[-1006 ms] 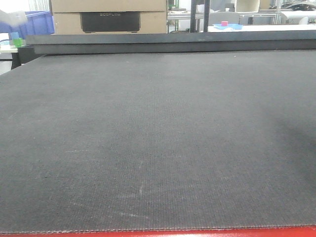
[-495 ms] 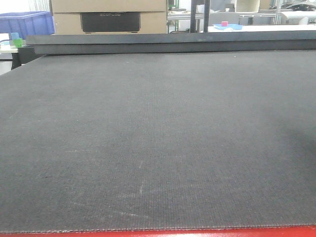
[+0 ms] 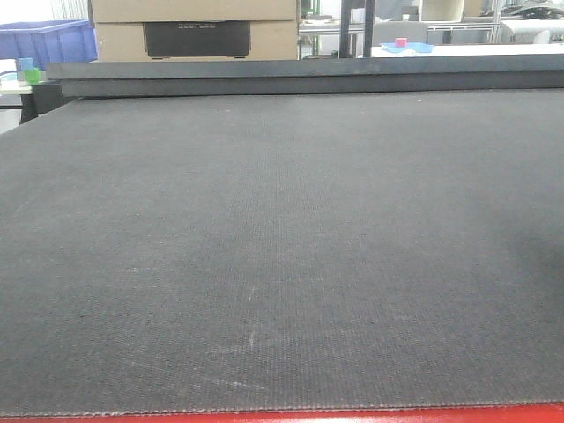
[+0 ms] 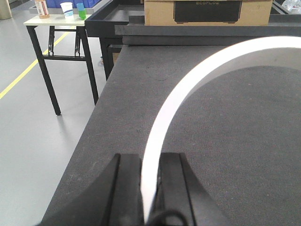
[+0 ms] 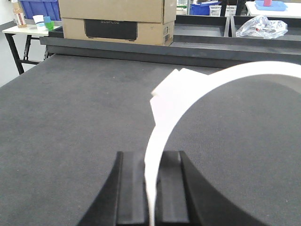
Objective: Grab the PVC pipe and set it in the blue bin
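My left gripper [image 4: 150,160] is shut on a thin white curved wall, apparently the PVC pipe [image 4: 263,47], which arcs up and to the right above the dark table mat [image 4: 235,122]. In the right wrist view my right gripper [image 5: 151,157] is likewise shut on a white curved wall of the PVC pipe [image 5: 263,69], with a white blocky shape [image 5: 171,89] beside it. A blue bin [image 3: 48,40] stands beyond the table's far left corner and shows again as the blue bin [image 5: 40,8]. Neither gripper nor the pipe appears in the front view.
A cardboard box [image 3: 194,26] sits behind a raised black ledge [image 3: 308,75] at the table's back. Left of the table edge [image 4: 94,141] is bare floor and a small side table [image 4: 56,21] with cups. A crumpled plastic bag [image 5: 261,26] lies at the back right.
A blurred white shape in front of the blue bin at the far left two seconds ago is gone. The table surface looks the same.
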{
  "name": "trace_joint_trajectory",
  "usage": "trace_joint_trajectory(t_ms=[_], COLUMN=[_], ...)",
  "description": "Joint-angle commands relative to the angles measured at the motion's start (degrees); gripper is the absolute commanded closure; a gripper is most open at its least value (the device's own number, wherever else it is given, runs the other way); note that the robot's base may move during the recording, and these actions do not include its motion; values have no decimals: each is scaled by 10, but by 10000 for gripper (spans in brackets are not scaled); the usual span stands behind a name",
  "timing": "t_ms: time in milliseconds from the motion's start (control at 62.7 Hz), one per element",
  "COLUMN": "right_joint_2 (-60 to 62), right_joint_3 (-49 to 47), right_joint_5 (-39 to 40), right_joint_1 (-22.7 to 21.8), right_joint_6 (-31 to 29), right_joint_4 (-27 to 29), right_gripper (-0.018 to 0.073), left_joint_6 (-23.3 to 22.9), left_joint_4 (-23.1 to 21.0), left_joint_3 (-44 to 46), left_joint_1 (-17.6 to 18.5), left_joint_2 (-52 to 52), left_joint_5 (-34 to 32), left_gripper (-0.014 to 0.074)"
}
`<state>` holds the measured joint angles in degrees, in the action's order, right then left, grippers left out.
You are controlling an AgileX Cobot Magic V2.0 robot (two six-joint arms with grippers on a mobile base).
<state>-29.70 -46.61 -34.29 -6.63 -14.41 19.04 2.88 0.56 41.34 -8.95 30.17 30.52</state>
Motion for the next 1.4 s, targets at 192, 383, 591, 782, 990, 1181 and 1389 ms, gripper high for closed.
trace_joint_trajectory(t_ms=[192, 383, 591, 782, 990, 1181, 1389], right_joint_2=[3, 3, 3, 3, 3, 3, 3], right_joint_3=[1, 1, 1, 1, 1, 1, 1], right_joint_5=[13, 13, 13, 13, 13, 13, 13], right_joint_1=[0, 0, 0, 0, 0, 0, 0], right_joint_6=[-4, -4, -4, -4, -4, -4, -4], right_joint_4=[-4, -4, -4, -4, -4, -4, -4], right_gripper=[728, 728, 728, 728, 728, 728, 728], left_joint_6=[-2, -2, -2, -2, -2, -2, -2], left_joint_4=[-2, -2, -2, -2, -2, -2, -2], left_joint_3=[-1, -1, -1, -1, -1, -1, -1], left_joint_1=[0, 0, 0, 0, 0, 0, 0], left_joint_2=[-3, -3, -3, -3, -3, -3, -3], left_joint_5=[-14, -14, -14, -14, -14, -14, -14], left_gripper=[707, 707, 707, 707, 707, 707, 707])
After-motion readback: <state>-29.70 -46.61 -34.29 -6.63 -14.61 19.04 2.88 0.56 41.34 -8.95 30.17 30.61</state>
